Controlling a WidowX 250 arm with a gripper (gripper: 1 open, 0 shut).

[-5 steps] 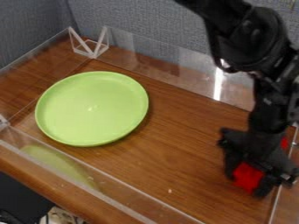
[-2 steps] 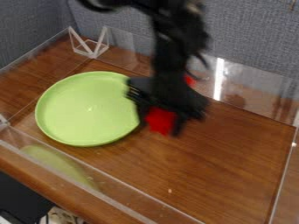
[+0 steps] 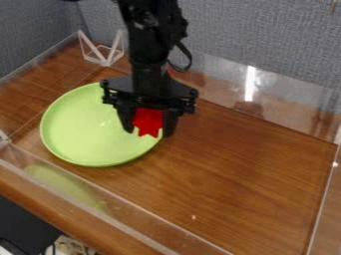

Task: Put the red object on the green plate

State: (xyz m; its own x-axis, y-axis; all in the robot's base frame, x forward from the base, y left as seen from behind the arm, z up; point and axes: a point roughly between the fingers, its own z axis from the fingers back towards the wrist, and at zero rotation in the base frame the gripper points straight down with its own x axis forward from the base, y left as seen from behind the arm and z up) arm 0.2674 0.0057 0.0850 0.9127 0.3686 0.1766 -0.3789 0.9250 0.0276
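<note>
Gripping red object (image 3: 148, 122), end effector (image 3: 150, 116) hangs over green plate (image 3: 80, 125) rim.

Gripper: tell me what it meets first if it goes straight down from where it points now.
Most likely the green plate: the gripper, shut on the red object, hangs over the plate's right edge. Depth is unclear; it could miss onto the wooden table.

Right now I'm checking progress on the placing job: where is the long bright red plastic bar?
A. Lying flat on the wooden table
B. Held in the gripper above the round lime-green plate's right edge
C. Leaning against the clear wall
B: the gripper is shut on the red bar, which hangs over the right part of the green plate.
</note>
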